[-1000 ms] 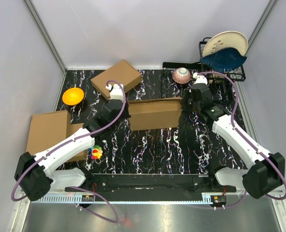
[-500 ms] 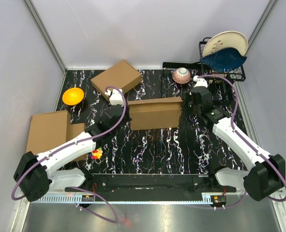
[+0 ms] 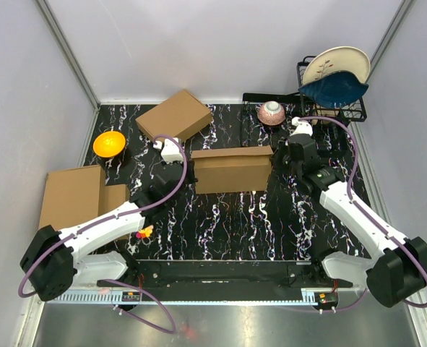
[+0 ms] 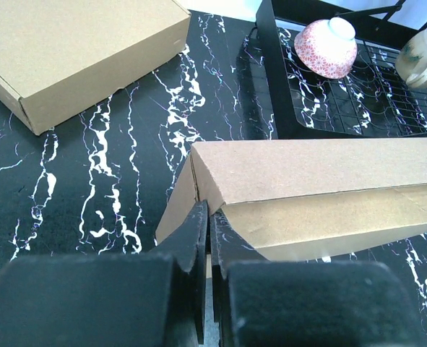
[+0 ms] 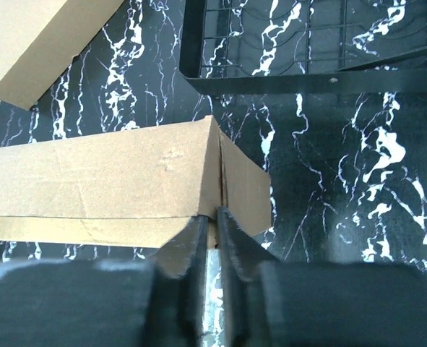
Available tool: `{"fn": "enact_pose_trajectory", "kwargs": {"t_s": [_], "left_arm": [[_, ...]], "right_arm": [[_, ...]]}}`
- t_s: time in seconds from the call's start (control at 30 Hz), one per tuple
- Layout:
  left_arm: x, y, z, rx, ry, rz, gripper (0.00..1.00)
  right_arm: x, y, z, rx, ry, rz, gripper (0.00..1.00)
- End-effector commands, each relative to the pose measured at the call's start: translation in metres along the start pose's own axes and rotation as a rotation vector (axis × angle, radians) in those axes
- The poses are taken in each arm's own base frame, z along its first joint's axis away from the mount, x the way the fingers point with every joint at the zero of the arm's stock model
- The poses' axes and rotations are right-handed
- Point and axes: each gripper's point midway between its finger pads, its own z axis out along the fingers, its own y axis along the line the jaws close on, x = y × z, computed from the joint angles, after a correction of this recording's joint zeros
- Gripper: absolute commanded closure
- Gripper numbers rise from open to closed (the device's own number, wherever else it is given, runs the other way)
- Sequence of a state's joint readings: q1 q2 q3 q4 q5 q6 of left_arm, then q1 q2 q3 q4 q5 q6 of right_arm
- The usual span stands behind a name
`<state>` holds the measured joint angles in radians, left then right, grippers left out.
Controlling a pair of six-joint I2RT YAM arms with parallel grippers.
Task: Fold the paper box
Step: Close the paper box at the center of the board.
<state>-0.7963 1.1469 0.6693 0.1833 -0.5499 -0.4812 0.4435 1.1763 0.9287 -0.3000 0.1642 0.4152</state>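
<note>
The paper box (image 3: pixel 231 170) stands folded up into a long, low brown carton in the middle of the black, white-veined tabletop (image 3: pixel 227 224), lying crosswise between the two arms. Its top panel is folded over but still ajar, and a long edge shows along the front wall.

The left tool (image 4: pixel 209 211) has its fingers together, tips against the box's left end. The right tool (image 5: pixel 212 213) meets the right end corner with its fingers a narrow slit apart. I cannot tell whether any cardboard is nipped there.

Behind and to the left, apart from the paper box, lies a compact cardboard box (image 3: pixel 174 116). An orange bowl (image 3: pixel 109 143) and a flat cardboard slab (image 3: pixel 72 196) lie far left.

Just behind the right end, a black wire tray (image 4: pixel 269 72) carries an upturned pink patterned bowl (image 4: pixel 330 48). Beyond it, a dish rack (image 3: pixel 354 110) holds a cream plate (image 3: pixel 336 63) and a blue dish (image 3: pixel 334 88).
</note>
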Motion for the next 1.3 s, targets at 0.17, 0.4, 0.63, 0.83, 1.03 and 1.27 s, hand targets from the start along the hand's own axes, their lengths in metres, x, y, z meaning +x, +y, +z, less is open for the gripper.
{"fn": "enact_pose_trajectory", "kwargs": {"t_s": [0.17, 0.4, 0.63, 0.83, 1.03, 1.27], "left_arm": [[0.058, 0.026, -0.008, -0.075, 0.208, 0.154, 1.0], [0.057, 0.027, -0.007, -0.084, 0.21, 0.164, 1.0], [0.059, 0.03, -0.007, -0.095, 0.215, 0.172, 1.0], [0.061, 0.03, -0.007, -0.096, 0.22, 0.173, 1.0], [0.061, 0.031, -0.009, -0.099, 0.228, 0.178, 0.98], [0.046, 0.036, -0.021, -0.116, 0.223, 0.188, 0.63]], "right_arm": [[0.016, -0.023, -0.034, 0.114, 0.127, -0.038, 0.54], [-0.033, -0.008, -0.063, 0.075, 0.004, -0.034, 0.52], [-0.071, 0.026, -0.06, -0.059, -0.116, 0.014, 0.82], [-0.044, 0.044, -0.016, -0.142, -0.027, 0.035, 1.0], [0.037, 0.015, 0.015, -0.06, 0.175, 0.035, 1.0], [0.086, -0.012, 0.026, 0.009, 0.255, 0.045, 1.0]]}}
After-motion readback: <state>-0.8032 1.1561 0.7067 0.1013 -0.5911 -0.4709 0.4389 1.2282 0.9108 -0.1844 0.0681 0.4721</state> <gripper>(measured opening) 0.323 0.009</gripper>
